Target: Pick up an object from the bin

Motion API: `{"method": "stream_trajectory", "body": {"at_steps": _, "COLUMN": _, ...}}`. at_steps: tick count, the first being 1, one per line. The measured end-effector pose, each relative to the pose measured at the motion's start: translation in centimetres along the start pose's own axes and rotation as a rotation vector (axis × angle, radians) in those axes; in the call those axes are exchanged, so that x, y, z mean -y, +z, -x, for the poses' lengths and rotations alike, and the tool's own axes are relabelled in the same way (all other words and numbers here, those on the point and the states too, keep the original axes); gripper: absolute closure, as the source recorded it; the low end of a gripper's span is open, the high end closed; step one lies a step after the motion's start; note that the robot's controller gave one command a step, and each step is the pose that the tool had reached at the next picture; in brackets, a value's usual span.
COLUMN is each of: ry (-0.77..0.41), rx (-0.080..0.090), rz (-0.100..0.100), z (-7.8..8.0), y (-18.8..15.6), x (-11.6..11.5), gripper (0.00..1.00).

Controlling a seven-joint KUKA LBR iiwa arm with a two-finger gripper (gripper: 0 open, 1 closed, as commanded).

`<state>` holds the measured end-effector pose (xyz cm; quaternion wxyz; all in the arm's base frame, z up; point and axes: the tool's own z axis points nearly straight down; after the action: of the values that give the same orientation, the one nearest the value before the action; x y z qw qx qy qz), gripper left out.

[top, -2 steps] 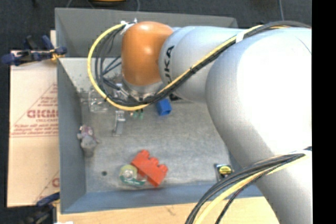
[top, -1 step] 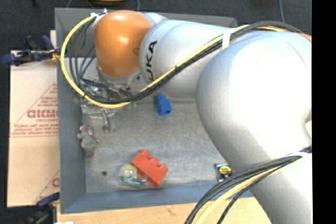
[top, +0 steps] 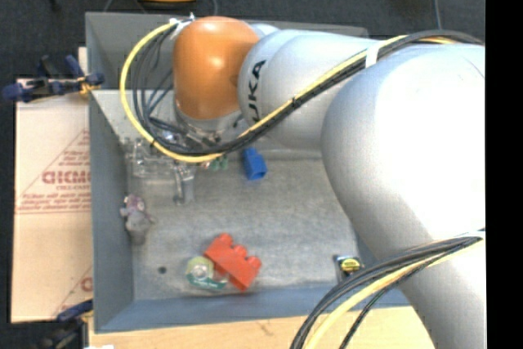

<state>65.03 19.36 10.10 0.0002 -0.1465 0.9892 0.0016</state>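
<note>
Gripper (top: 181, 189) hung low in upper left of bin (top: 106, 176), under orange wrist cover (top: 208, 65). Open or closed: could not tell. Nothing seen clamped in it.

Nearest things:
- pale mauve lump (top: 136, 213), lower left of gripper, close to left wall
- blue block (top: 254, 164), to right, standing alone

Red brick (top: 234, 260) touched clear greenish piece (top: 201, 273) near lower edge, well apart from gripper.

Judgement: blue block looked the easier target. Centre over it, descend straight, close across narrow sides. Mauve lump risked wall contact.
</note>
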Motion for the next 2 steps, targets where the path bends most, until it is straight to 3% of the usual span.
{"method": "stream_trajectory", "body": {"at_steps": 1, "ry": 0.088, "rx": -0.007, "rz": 0.006, "z": -0.2, "y": 2.6, "x": 1.6, "gripper": 0.0}}
{"method": "stream_trajectory", "body": {"at_steps": 2, "ry": 0.119, "rx": 0.0, "rz": 0.013, "z": -1.0, "y": 2.5, "x": 4.1, "gripper": 0.0}}
